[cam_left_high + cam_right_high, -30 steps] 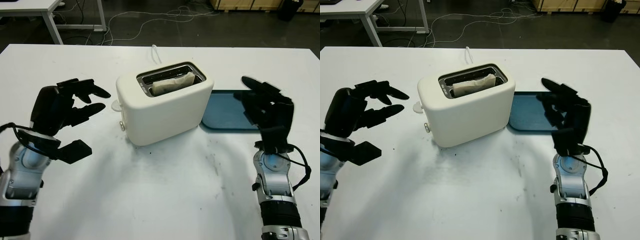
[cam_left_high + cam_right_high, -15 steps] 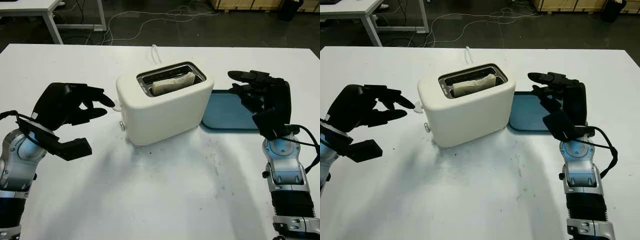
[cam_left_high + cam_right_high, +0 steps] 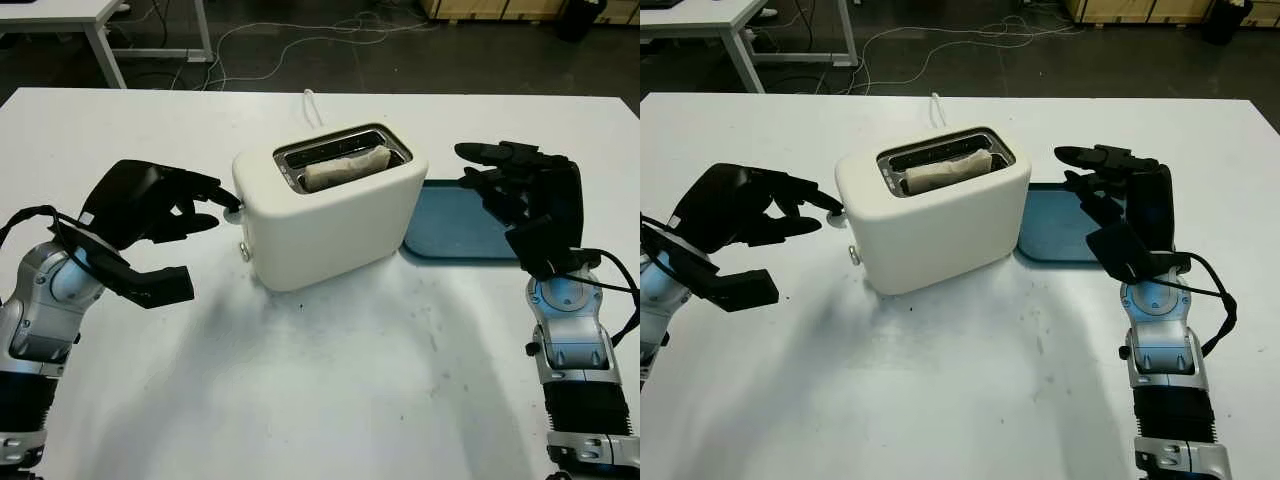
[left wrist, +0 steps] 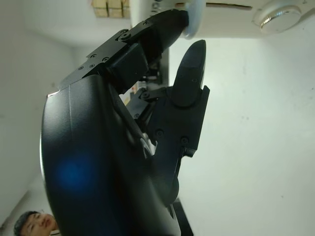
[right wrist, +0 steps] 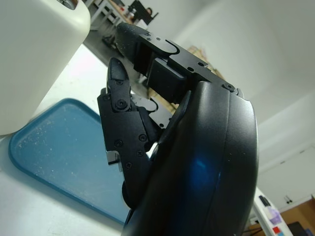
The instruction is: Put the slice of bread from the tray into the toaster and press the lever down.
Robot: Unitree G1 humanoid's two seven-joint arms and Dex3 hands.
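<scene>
A white toaster (image 3: 330, 222) stands mid-table with the slice of bread (image 3: 345, 167) upright in its slot. Its pale lever (image 3: 234, 210) sticks out of the left end, above a small round knob (image 3: 245, 252). My left hand (image 3: 212, 204) is open and reaches in from the left, with one fingertip (image 4: 173, 20) touching the lever tab (image 4: 193, 19). To the right of the toaster lies a blue tray (image 3: 448, 228), bare where it shows. Above the tray's right part, clear of the toaster, my right hand (image 3: 492, 172) hovers open.
A white power cord (image 3: 312, 104) runs from behind the toaster off the table's far edge. On the dark floor beyond are loose cables and another table's legs (image 3: 105, 50). The white tabletop (image 3: 330, 390) in front of the toaster is bare.
My left hand has moved right until its fingertip reached the toaster's lever. The right hand rose and turned over the tray a second ago and has since stayed still.
</scene>
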